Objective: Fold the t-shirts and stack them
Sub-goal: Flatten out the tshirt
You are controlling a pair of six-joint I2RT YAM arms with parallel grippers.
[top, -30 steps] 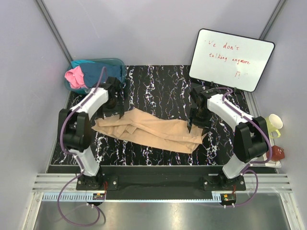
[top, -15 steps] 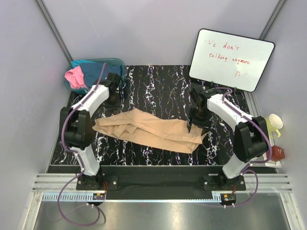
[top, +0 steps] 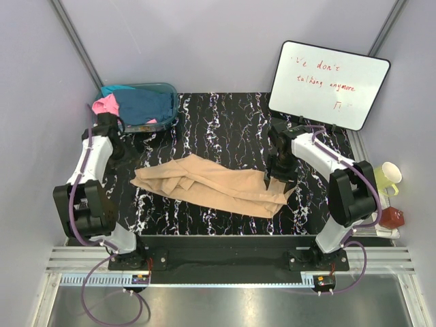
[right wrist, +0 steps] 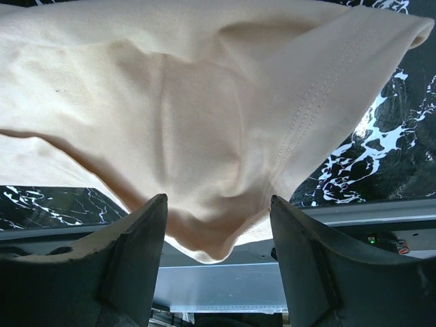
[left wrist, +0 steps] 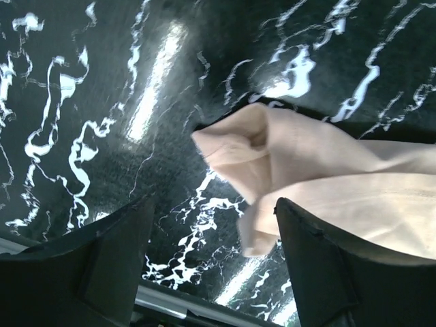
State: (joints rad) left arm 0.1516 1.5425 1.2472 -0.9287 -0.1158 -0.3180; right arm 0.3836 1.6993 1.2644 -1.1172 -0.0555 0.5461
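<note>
A light tan t-shirt (top: 214, 184) lies crumpled across the middle of the black marbled table (top: 225, 122). My left gripper (top: 120, 144) hovers near the table's left edge, left of the shirt and clear of it. In the left wrist view it (left wrist: 214, 238) is open with bare table between its fingers, and the tan t-shirt's (left wrist: 306, 170) corner lies beyond them. My right gripper (top: 275, 178) sits over the shirt's right end. It (right wrist: 218, 238) is open, and a raised fold of the tan t-shirt (right wrist: 204, 136) stands between its fingers, unpinched. Pink (top: 105, 106) and teal (top: 148, 105) t-shirts lie in a tub.
The see-through teal tub (top: 167, 92) stands at the table's back left corner, just behind my left gripper. A whiteboard (top: 329, 83) leans at the back right. A yellow-green mug (top: 386, 177) and a red object (top: 393, 216) sit off the table's right edge.
My left arm has swung left, away from the tan shirt's back-left edge to the table's left side. The right arm and the shirt have hardly moved.
</note>
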